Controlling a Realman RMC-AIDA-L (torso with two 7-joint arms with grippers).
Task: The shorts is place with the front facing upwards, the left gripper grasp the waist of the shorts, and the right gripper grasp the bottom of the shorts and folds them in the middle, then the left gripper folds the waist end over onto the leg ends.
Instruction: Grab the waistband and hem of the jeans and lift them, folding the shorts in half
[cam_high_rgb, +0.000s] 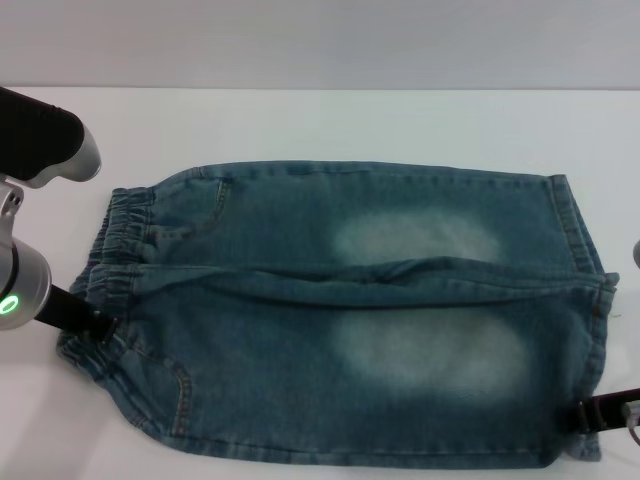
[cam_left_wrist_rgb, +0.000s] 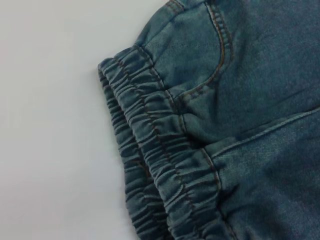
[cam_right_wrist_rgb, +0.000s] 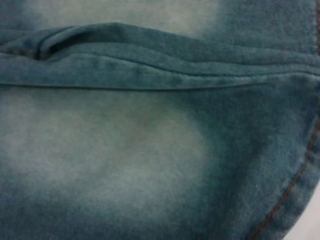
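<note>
The shorts (cam_high_rgb: 350, 320) lie flat and front up on the white table, blue-green denim with two pale thigh patches. Their gathered waist (cam_high_rgb: 125, 250) points left and the leg ends (cam_high_rgb: 585, 280) point right. My left gripper (cam_high_rgb: 88, 316) sits at the near part of the waist, touching the ruched band. At the near right corner of the leg ends is my right gripper (cam_high_rgb: 590, 414), against the hem. The left wrist view shows the elastic waist (cam_left_wrist_rgb: 160, 160) and a curved pocket (cam_left_wrist_rgb: 220, 55). In the right wrist view a faded patch (cam_right_wrist_rgb: 110, 150) and the centre fold (cam_right_wrist_rgb: 150, 60) fill the picture.
The white table (cam_high_rgb: 320, 125) runs bare behind the shorts up to a pale back wall. The left arm's upper links (cam_high_rgb: 45, 145) hang over the table's far left. The shorts' near edge lies close to the bottom of the head view.
</note>
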